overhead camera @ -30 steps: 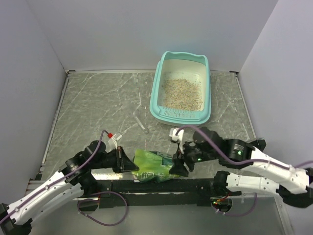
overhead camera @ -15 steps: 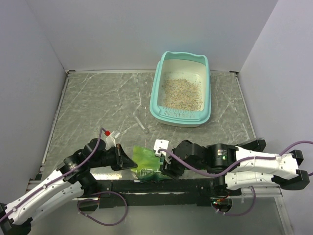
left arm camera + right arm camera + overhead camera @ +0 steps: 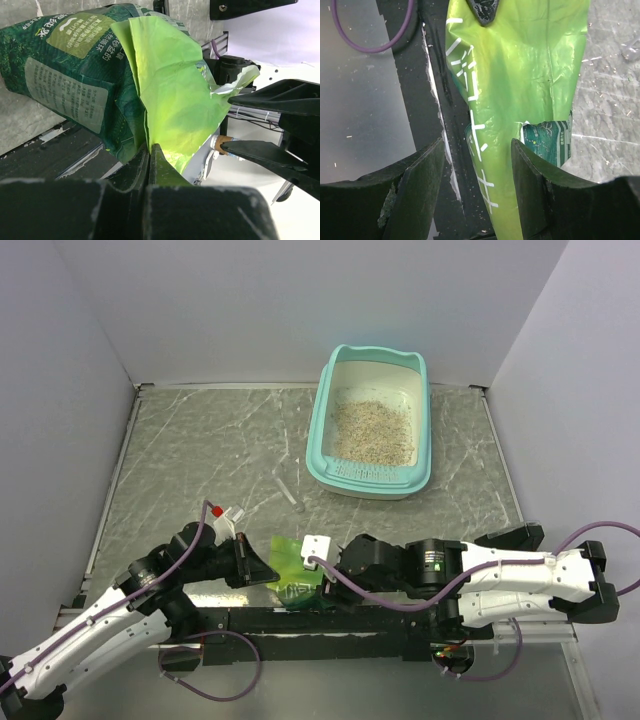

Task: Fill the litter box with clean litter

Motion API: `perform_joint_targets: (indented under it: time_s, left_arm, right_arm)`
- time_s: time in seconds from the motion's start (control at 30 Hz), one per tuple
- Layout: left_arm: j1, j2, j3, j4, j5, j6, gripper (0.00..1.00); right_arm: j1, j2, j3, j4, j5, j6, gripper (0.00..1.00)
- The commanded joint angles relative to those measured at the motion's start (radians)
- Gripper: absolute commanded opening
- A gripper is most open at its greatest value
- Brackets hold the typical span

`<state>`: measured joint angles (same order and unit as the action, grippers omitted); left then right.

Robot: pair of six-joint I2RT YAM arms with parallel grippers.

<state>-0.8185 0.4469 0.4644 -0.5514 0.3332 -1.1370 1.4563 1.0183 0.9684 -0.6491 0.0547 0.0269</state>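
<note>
The teal litter box (image 3: 318, 430) stands at the back right of the table with beige clean litter (image 3: 372, 430) spread over its white floor. Near the table's front edge lies a crinkled green pouch (image 3: 292, 565). My left gripper (image 3: 149, 149) is shut on a bright green flap of the pouch (image 3: 165, 85); in the top view its tip (image 3: 272, 575) meets the bag's left side. My right gripper (image 3: 477, 150) stands open around the pouch (image 3: 520, 75), which runs between the two fingers, close to the right finger (image 3: 532, 175). From above the right gripper (image 3: 330, 578) sits low at the bag's right side.
A black rail (image 3: 330, 618) runs along the near edge, right under the pouch. Small clear plastic pieces (image 3: 290, 490) lie mid-table. A purple cable (image 3: 370, 30) loops over the grey base plate. Grey walls close in the left, back and right.
My right arm has swung left and stretched low along the front edge, bringing its open jaws around the pouch. The left gripper keeps its grip and has barely moved.
</note>
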Motion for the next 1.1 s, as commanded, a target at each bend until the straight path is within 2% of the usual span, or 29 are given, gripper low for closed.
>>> perform_joint_targets:
  time_s: [0.0,0.33,0.4,0.43,0.53,0.57,0.6,0.67,0.73,0.77,0.93,1.07]
  left_arm:
    - [0.005,0.009,0.019,-0.114,-0.060,0.000,0.01]
    - [0.005,0.030,0.042,-0.114,-0.062,0.020,0.01]
    - [0.005,0.035,0.046,-0.116,-0.063,0.029,0.01]
    - [0.007,0.039,0.052,-0.116,-0.066,0.032,0.01]
    - [0.012,0.053,0.080,-0.120,-0.074,0.055,0.01]
    - [0.013,0.058,0.095,-0.125,-0.088,0.078,0.01]
    - [0.015,0.059,0.135,-0.131,-0.101,0.092,0.01]
    - [0.016,0.069,0.193,-0.151,-0.156,0.181,0.18]
    - [0.016,0.065,0.290,-0.176,-0.207,0.250,0.39]
    - [0.016,0.061,0.316,-0.164,-0.210,0.338,0.41]
    - [0.016,0.062,0.401,-0.073,-0.114,0.518,0.58]
    - [0.016,0.116,0.370,0.043,0.100,0.617,0.58]
  right_arm:
    - [0.009,0.008,-0.026,0.052,-0.004,-0.019,0.63]
    - [0.009,0.039,-0.089,0.058,-0.036,-0.062,0.62]
    - [0.009,0.040,-0.120,0.063,-0.041,-0.059,0.57]
    - [0.009,0.043,-0.128,0.060,-0.042,-0.053,0.53]
    - [0.010,0.054,-0.132,0.054,-0.041,-0.041,0.23]
    - [0.007,0.055,-0.126,0.052,-0.029,-0.035,0.02]
    - [0.007,0.066,-0.116,0.036,-0.020,-0.030,0.00]
    - [0.006,0.077,-0.083,0.014,-0.024,-0.030,0.00]
    - [0.004,0.082,-0.073,-0.004,-0.024,-0.005,0.00]
    - [0.001,0.083,-0.065,-0.012,-0.023,-0.004,0.00]
    - [-0.053,0.085,-0.030,-0.081,-0.093,0.024,0.00]
    - [-0.131,0.068,-0.011,-0.109,-0.197,0.050,0.00]
